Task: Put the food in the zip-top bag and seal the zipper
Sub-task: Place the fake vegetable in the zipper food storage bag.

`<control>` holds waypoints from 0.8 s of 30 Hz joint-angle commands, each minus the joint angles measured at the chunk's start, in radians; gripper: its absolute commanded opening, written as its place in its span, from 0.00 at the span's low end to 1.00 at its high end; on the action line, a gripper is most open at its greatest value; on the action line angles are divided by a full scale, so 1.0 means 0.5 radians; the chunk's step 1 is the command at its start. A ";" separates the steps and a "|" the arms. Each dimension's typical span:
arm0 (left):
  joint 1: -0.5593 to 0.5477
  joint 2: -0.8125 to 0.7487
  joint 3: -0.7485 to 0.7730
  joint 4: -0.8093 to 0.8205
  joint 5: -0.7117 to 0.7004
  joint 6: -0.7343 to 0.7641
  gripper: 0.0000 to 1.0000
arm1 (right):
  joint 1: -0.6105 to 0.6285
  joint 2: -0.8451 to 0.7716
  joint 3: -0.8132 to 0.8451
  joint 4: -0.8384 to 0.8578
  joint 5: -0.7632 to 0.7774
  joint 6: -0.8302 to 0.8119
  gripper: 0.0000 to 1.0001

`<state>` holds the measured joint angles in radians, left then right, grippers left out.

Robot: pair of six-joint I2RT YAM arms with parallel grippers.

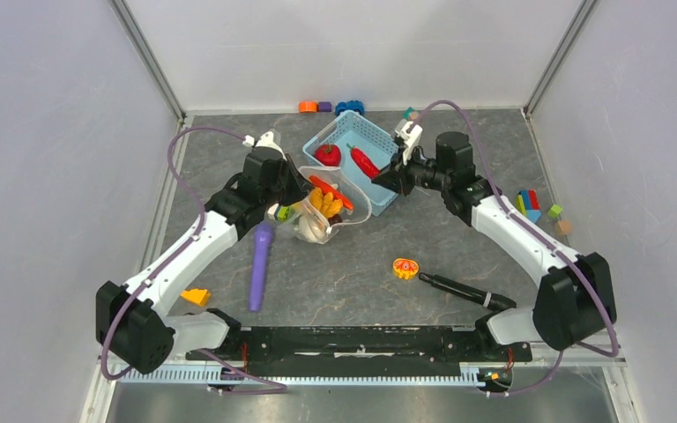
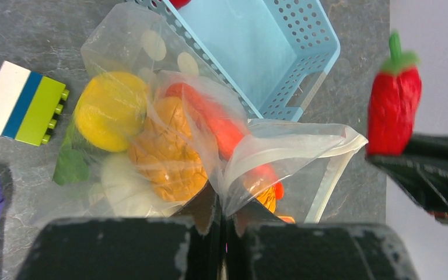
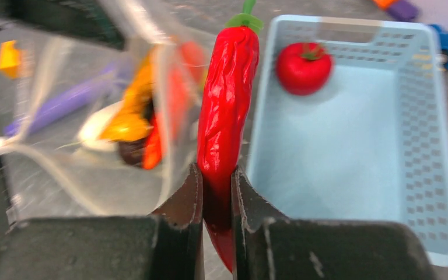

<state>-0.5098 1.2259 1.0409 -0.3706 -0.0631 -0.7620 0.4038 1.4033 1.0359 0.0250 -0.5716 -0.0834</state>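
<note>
My left gripper (image 2: 224, 217) is shut on a fold of the zip-top bag (image 2: 291, 151), a clear dotted pouch lying beside the blue basket (image 2: 256, 52). Its mouth, edged by the zipper (image 2: 326, 181), gapes toward the right arm. Inside lie a yellow pepper (image 2: 111, 111), an orange carrot (image 2: 221, 125), a white egg (image 2: 122, 186) and other food. My right gripper (image 3: 217, 181) is shut on the red chili (image 3: 227, 99), held stem-forward over the basket. A red tomato (image 3: 303, 67) sits in the basket (image 3: 420, 146).
A long purple stick (image 1: 260, 264) lies left of centre, with a yellow block (image 1: 196, 297) near it. A white, blue and green block (image 2: 23, 102) lies near the bag. An orange round toy (image 1: 405, 267) and a black tool (image 1: 463, 289) lie in front. Blocks (image 1: 529, 203) sit at the right.
</note>
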 commanded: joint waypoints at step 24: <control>-0.339 0.078 0.103 0.051 0.225 0.569 0.02 | 0.336 0.103 0.298 -0.916 0.153 0.648 0.00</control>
<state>-0.6384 1.2907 1.0447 -0.3660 0.0360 -0.5735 0.5587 1.4185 1.1183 -0.4648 -0.5724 0.1062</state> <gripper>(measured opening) 0.034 0.158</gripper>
